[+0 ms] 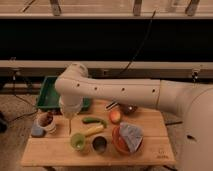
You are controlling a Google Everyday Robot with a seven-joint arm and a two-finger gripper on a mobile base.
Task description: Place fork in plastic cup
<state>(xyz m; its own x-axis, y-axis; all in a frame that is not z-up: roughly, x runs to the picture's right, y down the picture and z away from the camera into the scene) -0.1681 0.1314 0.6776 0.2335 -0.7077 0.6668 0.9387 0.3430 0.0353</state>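
Observation:
My gripper [69, 117] hangs straight down from the white arm over the left part of the wooden table [50, 150]. It is shut on the fork [69, 126], a thin pale utensil that hangs upright below it, tip down. The light-green plastic cup [77, 142] stands near the table's front, just below and slightly to the right of the fork's tip. The fork is above the cup's left rim and outside the cup.
A dark cup [99, 145] stands right of the green cup. A banana [94, 131], a green vegetable [93, 120] and an apple [115, 116] lie behind. A white mug [46, 121], an orange bowl with blue cloth [128, 138] and a green tray [49, 97] are around.

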